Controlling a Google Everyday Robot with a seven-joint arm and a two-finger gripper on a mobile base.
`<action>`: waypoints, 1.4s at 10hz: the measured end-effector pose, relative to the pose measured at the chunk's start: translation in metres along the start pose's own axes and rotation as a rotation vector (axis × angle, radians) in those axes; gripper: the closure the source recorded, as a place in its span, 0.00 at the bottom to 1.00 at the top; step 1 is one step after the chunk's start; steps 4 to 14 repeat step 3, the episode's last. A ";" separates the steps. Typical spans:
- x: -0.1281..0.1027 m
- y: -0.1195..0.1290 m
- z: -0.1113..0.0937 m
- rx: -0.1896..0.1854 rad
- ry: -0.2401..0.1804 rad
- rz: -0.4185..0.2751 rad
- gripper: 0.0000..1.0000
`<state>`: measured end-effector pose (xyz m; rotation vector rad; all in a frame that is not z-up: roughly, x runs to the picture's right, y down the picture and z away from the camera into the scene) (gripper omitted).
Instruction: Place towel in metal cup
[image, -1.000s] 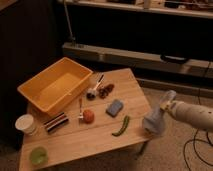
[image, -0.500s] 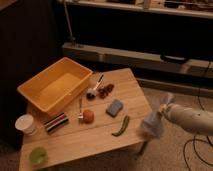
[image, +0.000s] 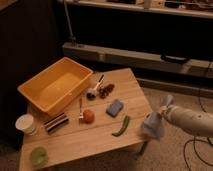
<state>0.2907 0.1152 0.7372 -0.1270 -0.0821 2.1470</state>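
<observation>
Since a second ago the towel (image: 153, 125) has drifted down a bit, still hanging at the bench's (image: 85, 137) right edge. It's bunched and dangling from the pincer (image: 163, 111), which looks pinched shut on the top corner, so the cloth hangs limp and narrow, probably easier to stuff in. Cup (image: 92, 93) sits at the bench's left edge, just in front of the yellow bin (image: 50, 97), well apart from the towel. Blue block (image: 115, 107) and green pepper (image: 121, 126) lie between them, so it'll need to carry over those.
</observation>
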 end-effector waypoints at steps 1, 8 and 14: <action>0.000 -0.001 0.000 0.003 0.004 0.001 1.00; 0.001 0.000 0.002 0.008 0.026 0.008 0.99; 0.001 0.000 0.002 0.008 0.026 0.008 0.99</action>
